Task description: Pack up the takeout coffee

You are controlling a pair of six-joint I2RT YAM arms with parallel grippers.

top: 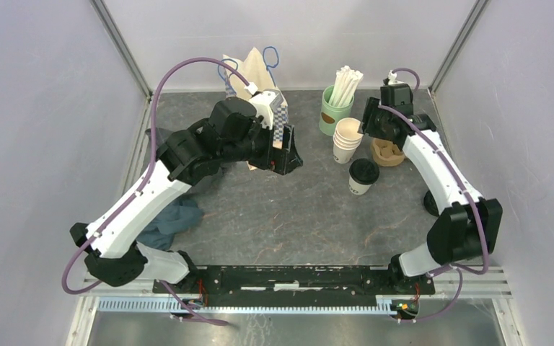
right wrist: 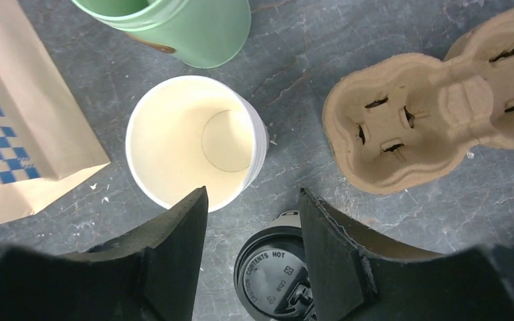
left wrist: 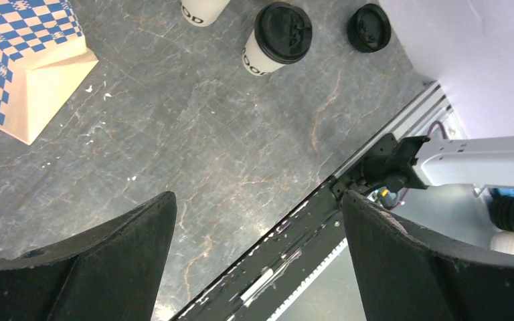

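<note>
A white paper cup with a black lid (top: 363, 175) stands at the right of the table; it also shows in the left wrist view (left wrist: 278, 37) and in the right wrist view (right wrist: 274, 277). A stack of open white cups (top: 348, 139) stands just behind it and shows in the right wrist view (right wrist: 194, 140). A loose black lid (left wrist: 369, 27) lies to the right. My right gripper (right wrist: 253, 191) is open and empty, held above the table over the lidded cup and the open cups. My left gripper (left wrist: 258, 194) is open and empty, raised beside the paper bag (top: 260, 83).
A green cup of white straws (top: 335, 108) stands at the back. The brown pulp carrier (right wrist: 428, 114) lies right of the cups. The blue-checked paper bag (left wrist: 20, 67) stands at the back left. A blue cloth (top: 169, 220) lies under the left arm.
</note>
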